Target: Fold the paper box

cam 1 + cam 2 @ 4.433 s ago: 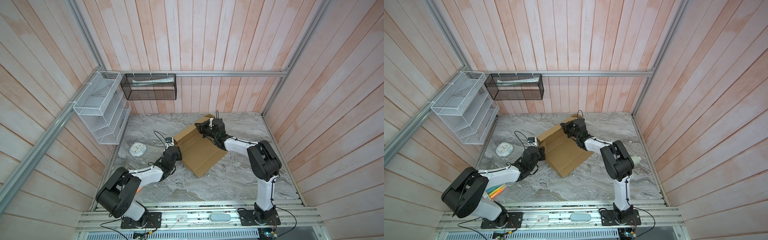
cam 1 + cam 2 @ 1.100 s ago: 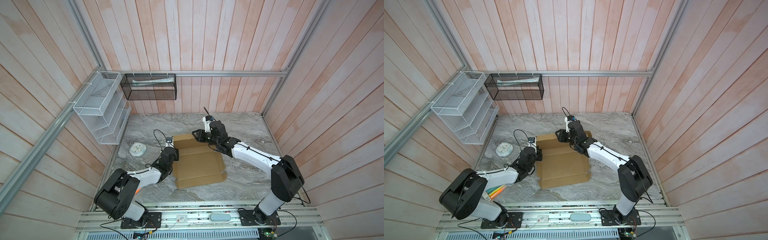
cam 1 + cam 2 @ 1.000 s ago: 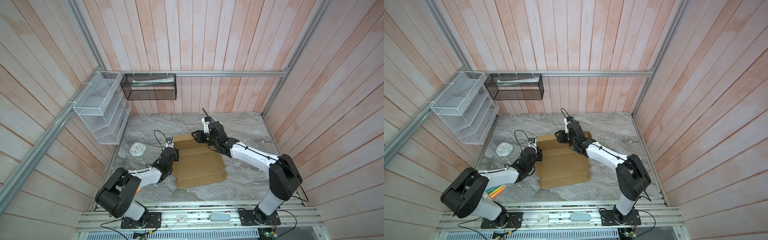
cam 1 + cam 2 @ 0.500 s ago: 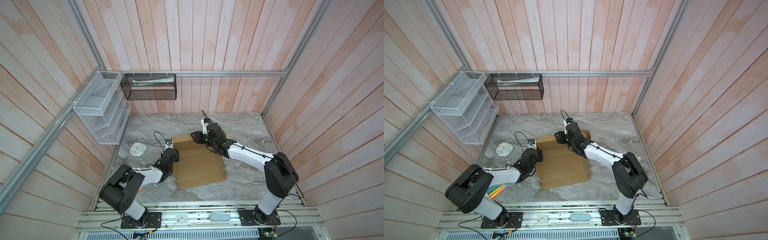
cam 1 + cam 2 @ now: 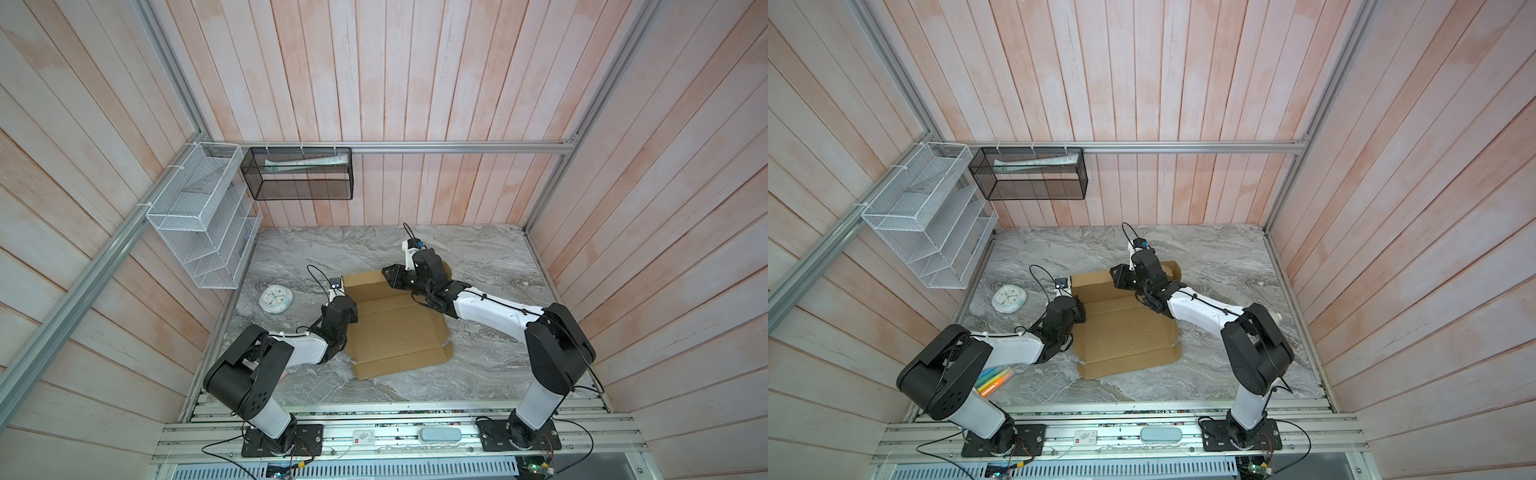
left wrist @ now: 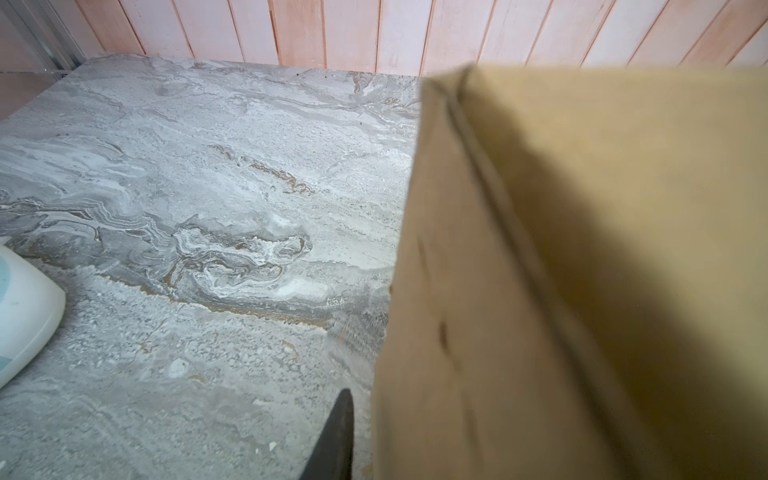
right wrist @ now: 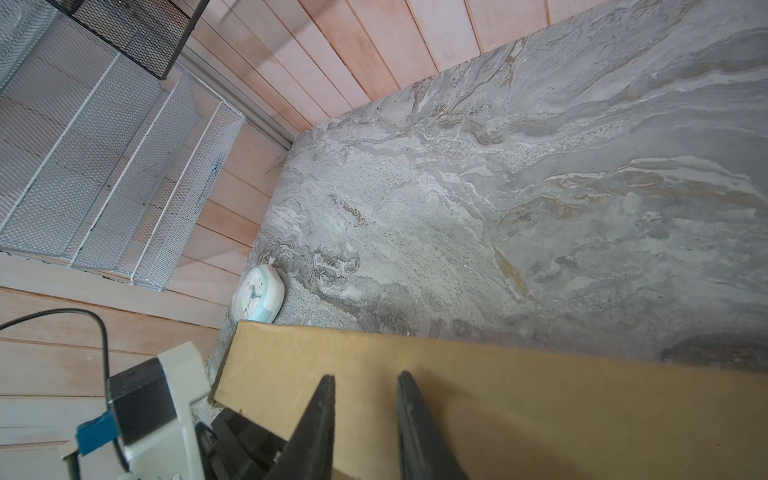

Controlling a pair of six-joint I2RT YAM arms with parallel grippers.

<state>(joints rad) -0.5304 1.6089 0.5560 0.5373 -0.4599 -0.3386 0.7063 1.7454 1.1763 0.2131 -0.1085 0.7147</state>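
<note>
Right gripper (image 7: pixel 365 380) first: jaws narrowly parted, both dark fingers (image 7: pixel 322 415) lying over one face of a raised cardboard flap, with nothing clamped between them. Told only by the right wrist view; both top views give just its black body (image 5: pixel 390 277) (image 5: pixel 1117 277) at the far edge of the paper box (image 5: pixel 395 332), gap hidden. Left gripper (image 5: pixel 352 313) at the left side edge of the box (image 5: pixel 1125 332). From the left wrist, one dark finger (image 6: pixel 337 432) just outside a blurred cardboard wall (image 6: pixel 582 270) with a crease; the other finger hidden behind it, so cannot tell whether parted, closed or gripping. Between the two grippers, the box lying mostly flat on the grey marble table (image 5: pixel 478 374), its far corner covered by the right forearm in both top views. Beyond the left gripper, on the side away from the box and well apart, a small white clock (image 5: pixel 276 300), partly cut off by the flap's top edge (image 7: pixel 540 407) in the right wrist view. Further out past the clock, a white wire rack (image 5: pixel 199 220) and a black mesh basket (image 5: pixel 299 174) on the walls. Behind the left gripper, under that arm's rear link, bright coloured sticks (image 5: pixel 994 380), blurred, plain in a top view only.
</note>
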